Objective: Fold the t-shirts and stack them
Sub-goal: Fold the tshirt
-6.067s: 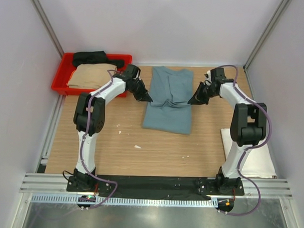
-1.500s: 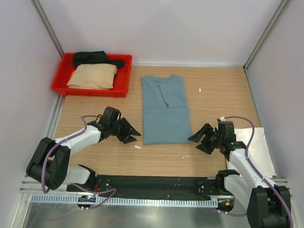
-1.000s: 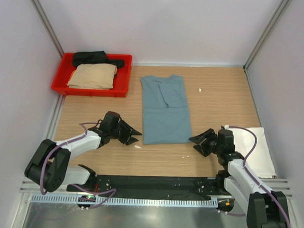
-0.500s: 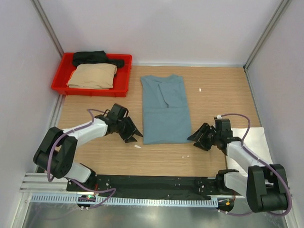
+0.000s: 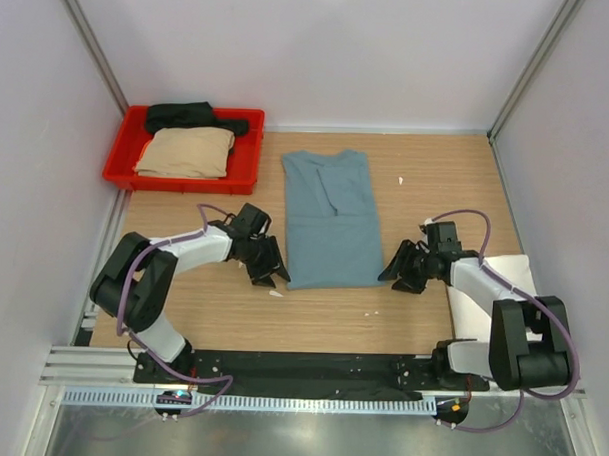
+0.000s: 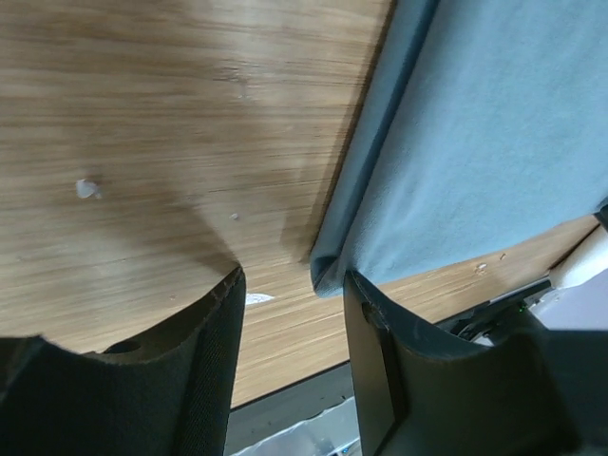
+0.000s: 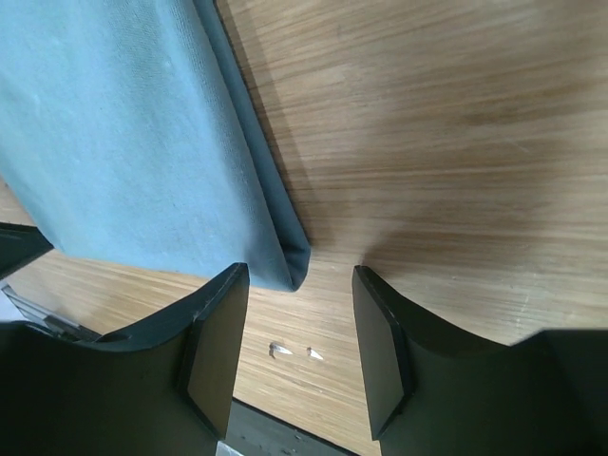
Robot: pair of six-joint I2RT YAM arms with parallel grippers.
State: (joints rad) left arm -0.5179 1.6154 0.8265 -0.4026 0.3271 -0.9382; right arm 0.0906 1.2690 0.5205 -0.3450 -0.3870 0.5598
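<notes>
While the teal-blue t-shirt (image 5: 328,221) lies mid-tabletop (image 5: 436,183) folded only into a long strip, my left end effector (image 5: 272,279) and right end effector (image 5: 390,281) hang released at its near corners; tan t-shirt (image 5: 185,152) and black t-shirt (image 5: 183,114) sit in the red tray (image 5: 122,162), white t-shirt (image 5: 502,295), maybe folded, lies at right, so cross-fold and stacking look undone.

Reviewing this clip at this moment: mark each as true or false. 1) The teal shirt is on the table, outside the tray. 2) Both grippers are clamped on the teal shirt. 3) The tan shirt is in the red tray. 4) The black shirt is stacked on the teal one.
1) True. The teal shirt lies folded on the table, outside the red tray.
2) False. The left gripper and right gripper are both open, one at each near corner, with no cloth clamped.
3) True. The tan shirt lies in the tray.
4) False. The black shirt is in the tray, behind the tan one.
</notes>
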